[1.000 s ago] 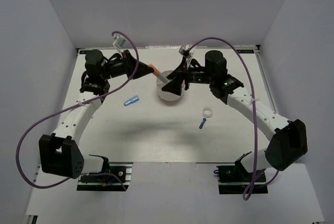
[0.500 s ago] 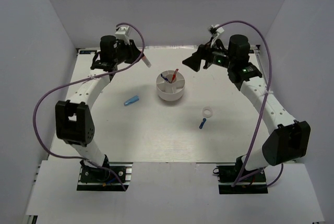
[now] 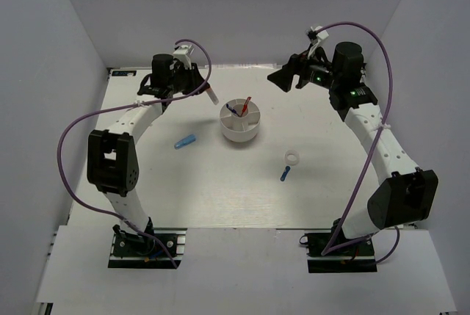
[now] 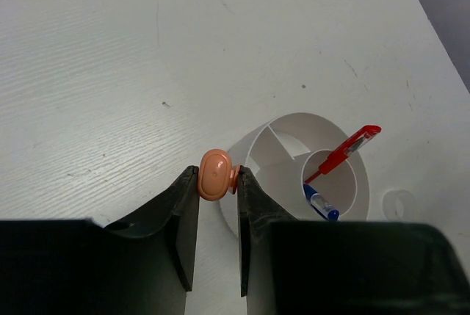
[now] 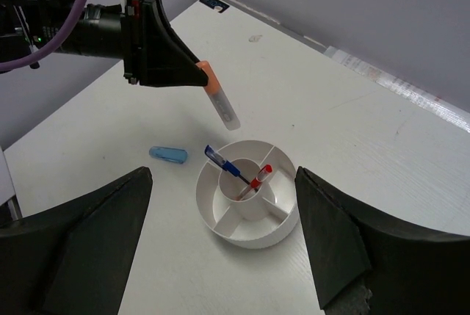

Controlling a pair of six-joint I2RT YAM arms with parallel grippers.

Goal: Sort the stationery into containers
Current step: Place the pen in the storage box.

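left gripper (image 4: 218,183) pinching orange-white capsule (image 4: 215,174) near tub (image 3: 240,134); right gripper (image 3: 277,80) spread, empty; red pen (image 4: 344,152), blue pen (image 4: 317,203) in centre compartment.

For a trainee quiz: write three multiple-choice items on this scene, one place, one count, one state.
1. Where are the red pen and blue pen? A) in the tub's centre compartment B) in an outer compartment C) under it
2. How many pieces lie on the table? A) one B) three C) five
3. The left gripper is: A) open B) shut on the orange-white capsule C) shut on a pen
1 A: both lean from the middle cell. 2 B: light-blue capsule, white ring, dark-blue capsule. 3 B: jaws clamp its orange end.
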